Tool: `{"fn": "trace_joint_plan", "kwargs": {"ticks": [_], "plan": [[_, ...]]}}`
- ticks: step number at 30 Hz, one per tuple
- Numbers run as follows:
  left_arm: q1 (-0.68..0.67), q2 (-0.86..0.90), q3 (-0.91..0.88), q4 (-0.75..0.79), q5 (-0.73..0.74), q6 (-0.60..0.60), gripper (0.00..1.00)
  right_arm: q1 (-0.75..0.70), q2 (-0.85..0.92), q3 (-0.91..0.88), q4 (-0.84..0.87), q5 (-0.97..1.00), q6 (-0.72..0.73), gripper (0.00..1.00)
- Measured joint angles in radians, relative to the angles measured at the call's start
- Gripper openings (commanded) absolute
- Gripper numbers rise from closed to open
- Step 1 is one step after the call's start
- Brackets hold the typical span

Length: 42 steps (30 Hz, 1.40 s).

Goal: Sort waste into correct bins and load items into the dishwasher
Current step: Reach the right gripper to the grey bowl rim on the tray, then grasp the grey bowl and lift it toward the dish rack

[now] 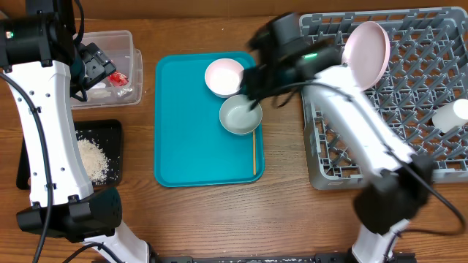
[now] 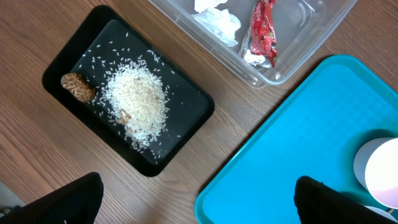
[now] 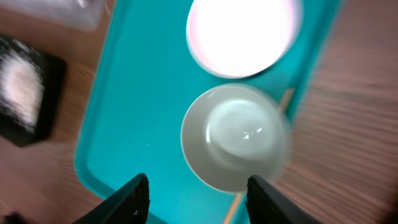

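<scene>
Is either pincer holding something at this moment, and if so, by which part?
Nothing is held. The left pincer is open and empty. The right pincer hangs open over the near rim of the grey bowl, not closed on it.

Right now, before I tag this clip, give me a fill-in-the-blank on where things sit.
1. The rice lies in the shallow tray coloured ____.
2. The white bowl and grey bowl sit on the serving tray coloured ____.
3. The wooden stick lies nearest the ____ bowl.
4. The dish rack holds the small cup and a pink ____.
Missing words: black; teal; grey; plate.
</scene>
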<state>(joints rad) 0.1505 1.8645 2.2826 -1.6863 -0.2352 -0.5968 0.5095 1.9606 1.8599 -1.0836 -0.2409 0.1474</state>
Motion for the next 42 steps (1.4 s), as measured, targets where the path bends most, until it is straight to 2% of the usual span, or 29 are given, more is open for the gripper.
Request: {"fn": "trace_joint_plan", "kwargs": {"ticks": [8, 17, 23, 25, 33, 35, 42], "plan": [[0.0, 0.0, 0.0, 0.0, 0.0, 0.0, 1.0, 0.175, 0.188, -0.005, 0.024, 0.133, 0.063, 0.52], [0.0, 0.0, 0.0, 0.0, 0.0, 0.0, 1.0, 0.253, 0.281, -0.005, 0.05, 0.246, 0.109, 0.47], [0.0, 0.0, 0.0, 0.0, 0.0, 0.0, 1.0, 0.256, 0.33, -0.005, 0.051, 0.279, 0.114, 0.27], [0.0, 0.0, 0.0, 0.0, 0.0, 0.0, 1.0, 0.256, 0.33, -0.004, 0.047, 0.283, 0.118, 0.24], [0.0, 0.0, 0.0, 0.0, 0.0, 0.0, 1.0, 0.256, 0.33, 0.095, -0.126, 0.287, 0.136, 0.11], [0.0, 0.0, 0.0, 0.0, 0.0, 0.0, 1.0, 0.256, 0.33, 0.151, -0.182, 0.29, 0.142, 0.04], [0.0, 0.0, 0.0, 0.0, 0.0, 0.0, 1.0, 0.25, 0.297, 0.332, -0.329, 0.292, 0.163, 0.04]]}}
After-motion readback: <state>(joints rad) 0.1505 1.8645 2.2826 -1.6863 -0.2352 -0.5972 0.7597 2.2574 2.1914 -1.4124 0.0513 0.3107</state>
